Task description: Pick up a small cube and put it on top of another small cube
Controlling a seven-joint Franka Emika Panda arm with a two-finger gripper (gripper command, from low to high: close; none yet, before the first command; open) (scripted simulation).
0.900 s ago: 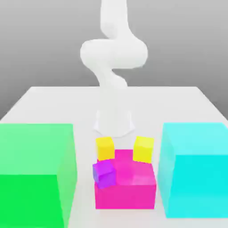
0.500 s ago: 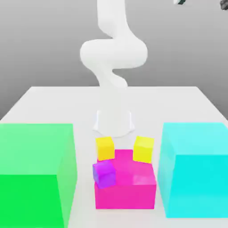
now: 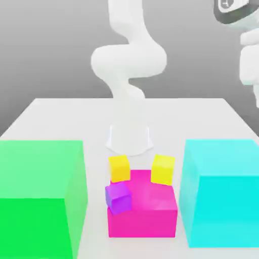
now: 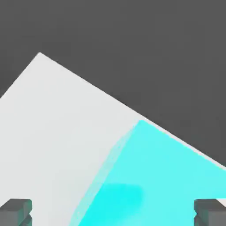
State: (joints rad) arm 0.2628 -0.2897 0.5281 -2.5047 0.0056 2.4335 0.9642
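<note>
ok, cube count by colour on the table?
green cube: 1
cyan cube: 1
pink cube: 1
yellow cubes: 2
purple cube: 1
Total: 6

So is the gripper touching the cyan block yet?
Apart. In the hand view both fingertips sit spread wide with nothing between them, and the cyan block lies well beyond, lower down on the table.

Green block [image 3: 40, 195], cyan block [image 3: 222, 192], magenta block [image 3: 144, 210], yellow cubes [image 3: 120, 168], purple cube [image 3: 118, 196].
</note>
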